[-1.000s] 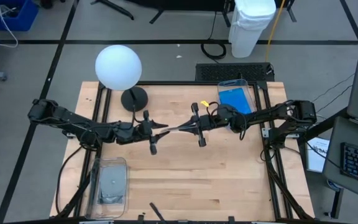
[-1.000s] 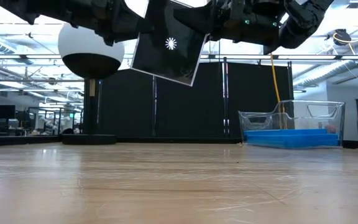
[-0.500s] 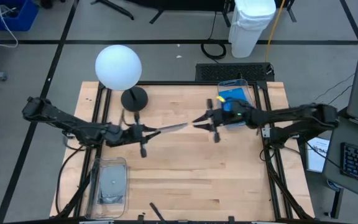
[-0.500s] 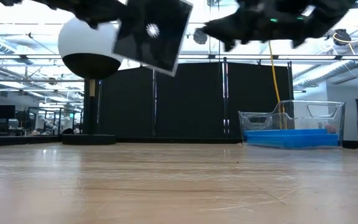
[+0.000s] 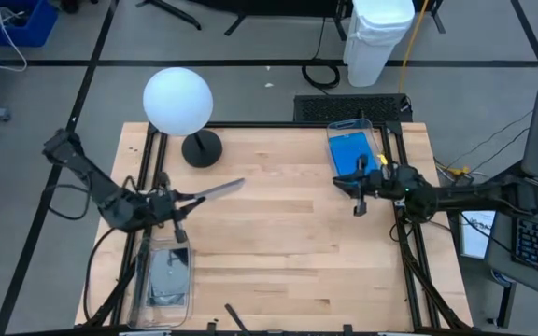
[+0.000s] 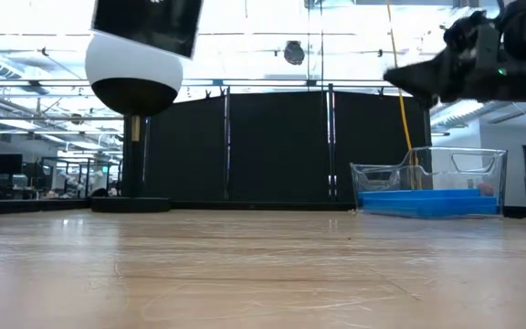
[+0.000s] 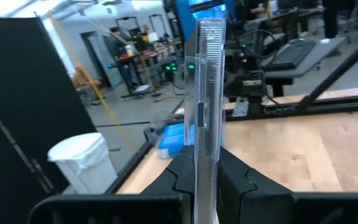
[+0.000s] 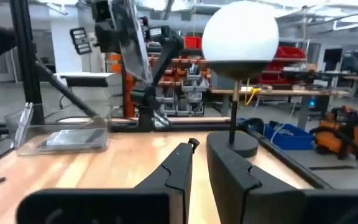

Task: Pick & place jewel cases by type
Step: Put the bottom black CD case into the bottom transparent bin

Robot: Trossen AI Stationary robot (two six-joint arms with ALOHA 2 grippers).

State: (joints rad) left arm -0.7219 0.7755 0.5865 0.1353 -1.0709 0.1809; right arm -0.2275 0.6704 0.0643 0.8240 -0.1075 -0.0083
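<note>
High view: left pincer (image 5: 181,200) clamped on a clear jewel case (image 5: 215,189), held above the bench (image 5: 278,252). Case long axis runs from the pincer toward 2 o'clock. Clear bin (image 5: 166,283) with the dark cases lies at 6 o'clock from the pincer, just below it; left arm is the nearer one, so my read is that the drop goes there. Right pincer (image 5: 357,194) sits by the blue-case bin (image 5: 355,147), at its 6 o'clock end, fingers near together, holding nothing.

Low view: dark face of the case at the top edge, above the globe lamp (image 6: 133,71); blue cases (image 6: 427,201) lie flat in their bin at 3 o'clock.

Left wrist view: case edge-on, upright between the fingers.

Right wrist view: pincer nearly shut, empty.

No legible writing or brand in any view.
</note>
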